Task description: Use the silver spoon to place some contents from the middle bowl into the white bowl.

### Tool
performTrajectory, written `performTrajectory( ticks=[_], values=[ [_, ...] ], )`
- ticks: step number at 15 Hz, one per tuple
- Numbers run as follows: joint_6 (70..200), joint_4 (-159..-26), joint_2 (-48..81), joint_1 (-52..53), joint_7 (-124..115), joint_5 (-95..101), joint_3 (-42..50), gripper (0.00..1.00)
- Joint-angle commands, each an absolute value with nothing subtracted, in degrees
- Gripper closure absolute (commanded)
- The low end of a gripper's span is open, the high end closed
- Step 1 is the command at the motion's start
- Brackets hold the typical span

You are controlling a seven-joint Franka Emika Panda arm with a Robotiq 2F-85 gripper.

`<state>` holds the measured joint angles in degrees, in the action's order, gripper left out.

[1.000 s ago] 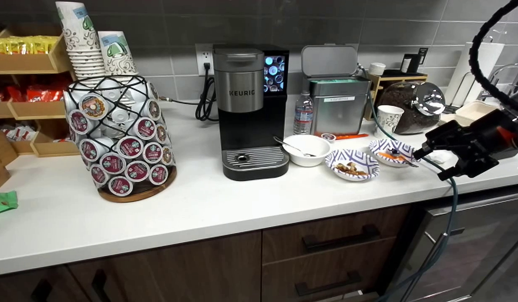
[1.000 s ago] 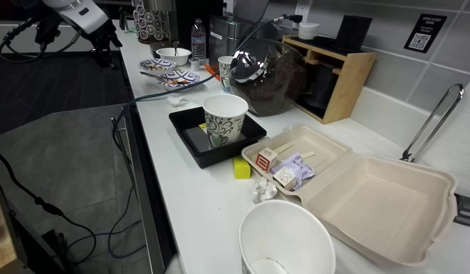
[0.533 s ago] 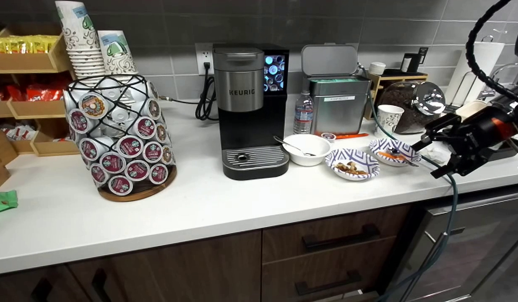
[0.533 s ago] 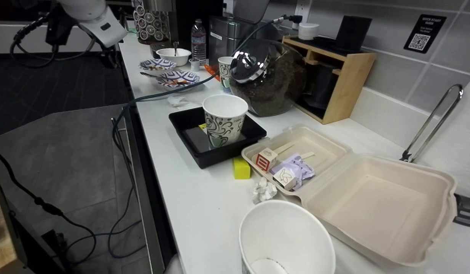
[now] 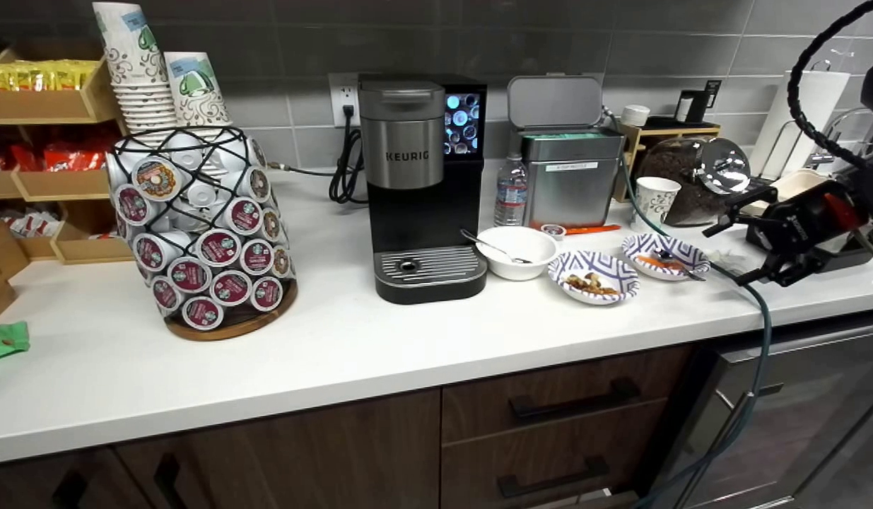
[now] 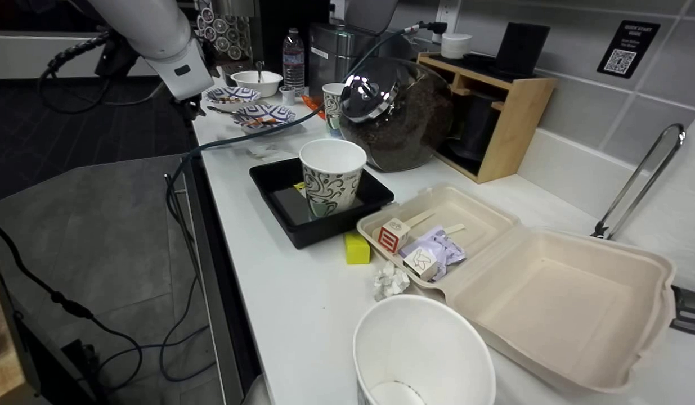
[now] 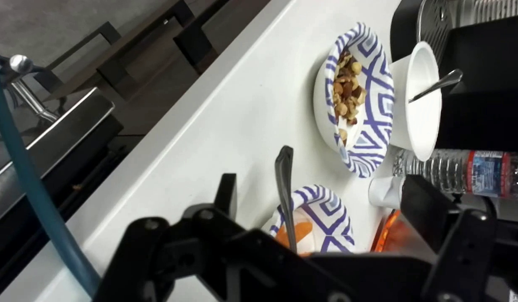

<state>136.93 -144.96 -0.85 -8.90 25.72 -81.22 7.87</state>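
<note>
Silver spoon: I take it to be the brighter one, lying in the white bowl with its handle jutting past the rim toward the coffee maker. It should be light, stiff metal, smooth enough to swivel in a slack pinch.
Spoon handle: The flared end looks free of the rim, so I'd square up across its flat there, a little in from the tip, and squeeze firmly.
Darker utensil: Leans out of the end patterned bowl, its handle seen beyond the gap of the jaws in the wrist view. I can't be certain this isn't the spoon meant; the same hold would suit it.
Jaws: Wide apart, nothing held; they hang near the end patterned bowl, well apart from the white bowl.
White bowl: Looks thin and light. I expect it to tip or skate on the counter if I drag the spoon sideways, so I'd lift straight up.
Middle bowl: Close beside the white bowl, touching or not I can't tell. Shallow and probably paper, so its rim may flex if I lean on it.
Contents: A loose heap of nut-like bits in the middle bowl, likely hard, dry and quick to roll off. I'd scoop shallow and carry level.
</note>
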Motion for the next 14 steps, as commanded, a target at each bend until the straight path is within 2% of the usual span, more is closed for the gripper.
performTrajectory(
  ticks=[1, 9, 10, 12, 14],
  values=[
    [136.7, -145.9, -0.3, -8.7, 23.5, -86.5, 8.1, 0.0],
    [136.5, -153.6, -6.7, -8.9, 29.8, -95.6, 8.5, 0.0],
    [136.8, -149.8, -2.4, -9.0, 26.2, -94.2, 8.5, 0.0],
    [136.8, -151.5, -4.2, -9.1, 28.1, -94.2, 8.4, 0.0],
    [138.5, -150.8, -3.7, -8.5, 30.6, -102.5, 7.8, 0.0]
  ],
)
